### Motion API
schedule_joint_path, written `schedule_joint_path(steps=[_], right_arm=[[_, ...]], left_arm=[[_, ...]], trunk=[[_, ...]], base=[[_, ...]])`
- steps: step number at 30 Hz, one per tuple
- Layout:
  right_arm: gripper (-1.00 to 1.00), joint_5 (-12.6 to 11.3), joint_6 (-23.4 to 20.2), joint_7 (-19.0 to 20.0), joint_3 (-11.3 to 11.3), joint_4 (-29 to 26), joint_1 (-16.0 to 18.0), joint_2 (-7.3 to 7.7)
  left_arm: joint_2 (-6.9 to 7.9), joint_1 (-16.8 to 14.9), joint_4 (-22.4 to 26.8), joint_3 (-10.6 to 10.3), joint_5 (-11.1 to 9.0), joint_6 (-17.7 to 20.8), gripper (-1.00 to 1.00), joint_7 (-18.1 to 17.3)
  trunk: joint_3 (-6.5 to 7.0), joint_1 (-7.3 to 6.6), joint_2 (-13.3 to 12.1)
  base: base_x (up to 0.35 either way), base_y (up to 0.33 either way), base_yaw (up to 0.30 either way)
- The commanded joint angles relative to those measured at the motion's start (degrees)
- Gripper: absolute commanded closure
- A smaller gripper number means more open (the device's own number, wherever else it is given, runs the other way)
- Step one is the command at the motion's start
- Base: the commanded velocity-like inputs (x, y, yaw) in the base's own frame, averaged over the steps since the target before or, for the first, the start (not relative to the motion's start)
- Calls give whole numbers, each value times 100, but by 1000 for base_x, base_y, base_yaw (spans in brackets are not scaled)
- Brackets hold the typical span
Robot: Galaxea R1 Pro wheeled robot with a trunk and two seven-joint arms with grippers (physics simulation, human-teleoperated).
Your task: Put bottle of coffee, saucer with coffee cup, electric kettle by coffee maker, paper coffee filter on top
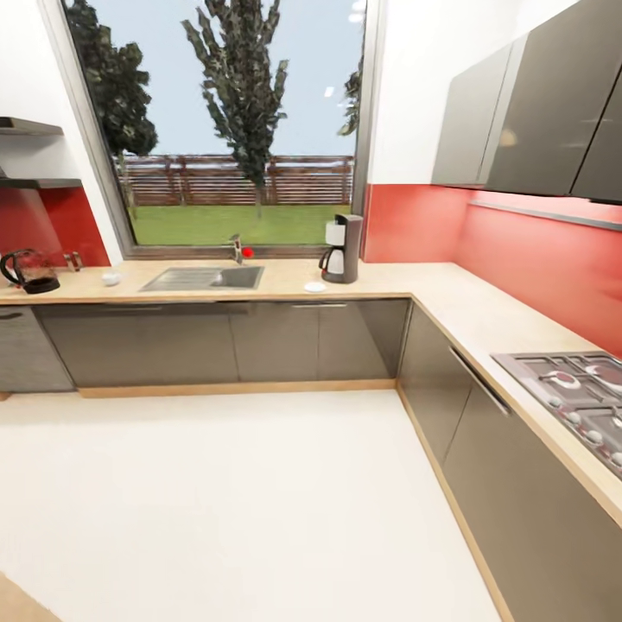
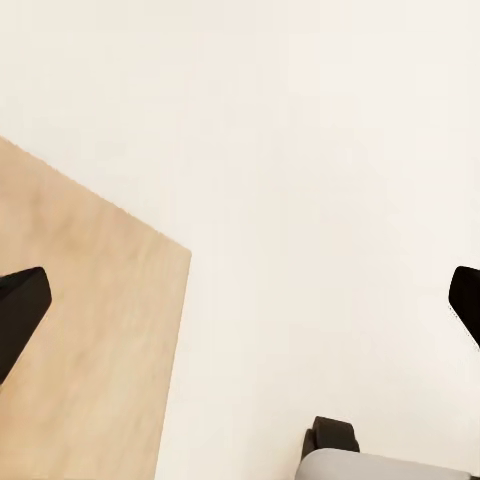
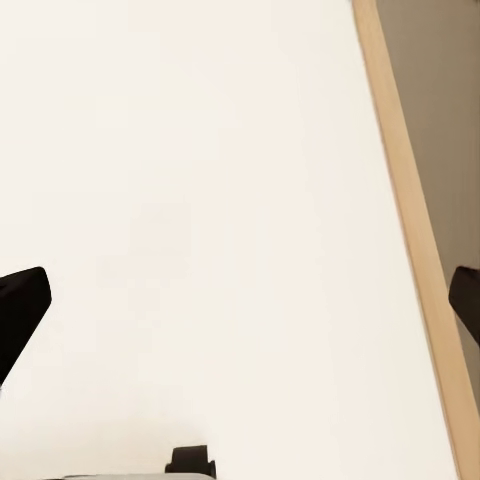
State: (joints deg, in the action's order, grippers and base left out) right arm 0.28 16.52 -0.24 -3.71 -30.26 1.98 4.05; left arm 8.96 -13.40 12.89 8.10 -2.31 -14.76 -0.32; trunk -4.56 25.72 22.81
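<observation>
Head view: coffee maker [image 1: 342,249] on kitchen countertop [image 1: 449,302] near window (saucer [image 1: 315,287] beside); both claws spread.

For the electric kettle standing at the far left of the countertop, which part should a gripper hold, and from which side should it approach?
Probably the black handle of the electric kettle. It curves out on the kettle's left side as the head view shows it, and looks narrow enough for two fingers, while the rounded smoky body is wide and smooth. The kettle stands upright on the kitchen countertop, so approach level from the front-left, fingers closing across the handle.
</observation>
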Motion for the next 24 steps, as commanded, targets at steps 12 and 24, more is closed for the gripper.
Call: schedule_joint_path(steps=[12, 24], right_arm=[[-100, 7, 15, -2, -7, 5, 4, -1], [-100, 0, 17, -2, -7, 3, 4, -1]], left_arm=[[0, -5, -5, 8, -24, -18, -100, -3], [0, -5, -5, 8, -24, -18, -100, -3]], trunk=[[-12, 7, 11], [-12, 7, 11]], base=[[339, 0, 0], [339, 0, 0]])
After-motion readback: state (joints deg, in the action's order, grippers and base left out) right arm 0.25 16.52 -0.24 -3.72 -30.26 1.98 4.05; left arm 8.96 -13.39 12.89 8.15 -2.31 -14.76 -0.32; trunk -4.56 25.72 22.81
